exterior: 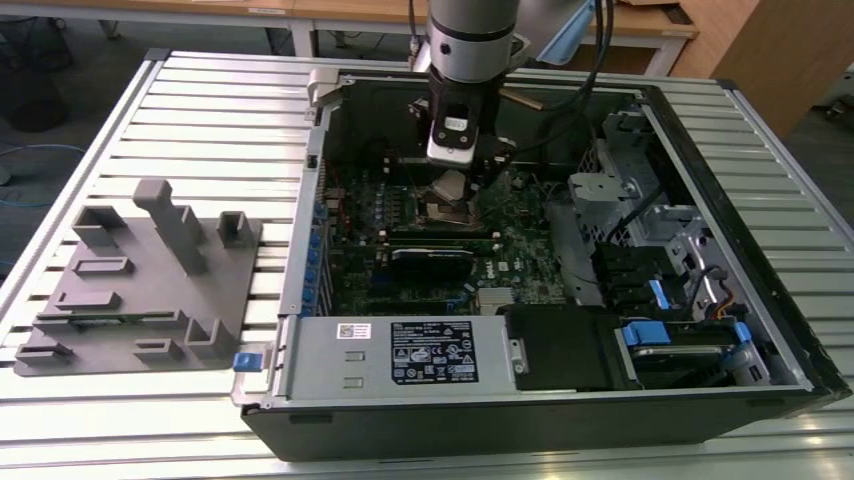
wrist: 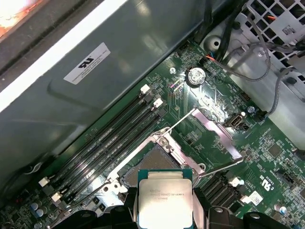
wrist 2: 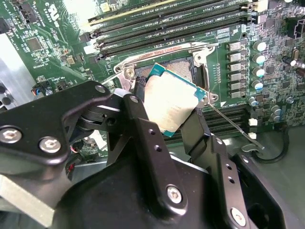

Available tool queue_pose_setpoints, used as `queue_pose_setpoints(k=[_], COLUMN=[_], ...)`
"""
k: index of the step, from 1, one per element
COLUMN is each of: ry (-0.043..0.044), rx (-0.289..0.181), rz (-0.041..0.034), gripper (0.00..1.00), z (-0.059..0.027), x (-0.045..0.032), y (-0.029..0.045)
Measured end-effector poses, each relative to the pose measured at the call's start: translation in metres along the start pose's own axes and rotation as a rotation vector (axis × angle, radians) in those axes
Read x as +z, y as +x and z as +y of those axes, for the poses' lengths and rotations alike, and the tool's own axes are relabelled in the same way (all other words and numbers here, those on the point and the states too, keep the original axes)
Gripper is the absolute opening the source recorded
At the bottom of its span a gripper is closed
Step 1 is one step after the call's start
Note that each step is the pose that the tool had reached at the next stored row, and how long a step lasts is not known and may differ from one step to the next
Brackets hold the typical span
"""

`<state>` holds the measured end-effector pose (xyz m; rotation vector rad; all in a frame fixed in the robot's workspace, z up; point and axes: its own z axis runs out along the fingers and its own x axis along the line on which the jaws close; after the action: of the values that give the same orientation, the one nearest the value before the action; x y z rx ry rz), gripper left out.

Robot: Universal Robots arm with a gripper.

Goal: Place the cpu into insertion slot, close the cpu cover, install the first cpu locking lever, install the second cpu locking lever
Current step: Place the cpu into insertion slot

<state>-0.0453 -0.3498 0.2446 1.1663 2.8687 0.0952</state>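
My gripper [exterior: 451, 182] hangs inside the open computer case, shut on the cpu [wrist 2: 174, 107], a flat square chip with a silvery top and a green rim. Black fingers [wrist 2: 138, 119] clamp two opposite edges of the chip. The cpu [wrist: 164, 196] hovers tilted just above the insertion slot [wrist: 145, 167], apart from it and overlapping one side. In the second wrist view the insertion slot [wrist 2: 180, 71] shows behind the chip. The cpu cover [wrist: 217, 131] stands swung open beside the socket. Thin wire levers [wrist 2: 228, 121] stick out, unlatched.
Long memory slots [wrist: 109, 138] run next to the socket. The case wall [wrist: 124, 62] rises close behind them. Drive cages and cables [exterior: 654, 250] fill the exterior view's right of the case. A grey fixture block [exterior: 140, 280] sits on the slatted table at the exterior view's left.
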Motion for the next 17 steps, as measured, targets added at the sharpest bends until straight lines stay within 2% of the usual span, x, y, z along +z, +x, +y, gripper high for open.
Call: queue_pose_setpoints(k=[17], ry=[0.0004], rx=[0.028], rz=[-0.0021], gripper=[0.54], z=[0.0000], x=[0.0000], y=[0.0000])
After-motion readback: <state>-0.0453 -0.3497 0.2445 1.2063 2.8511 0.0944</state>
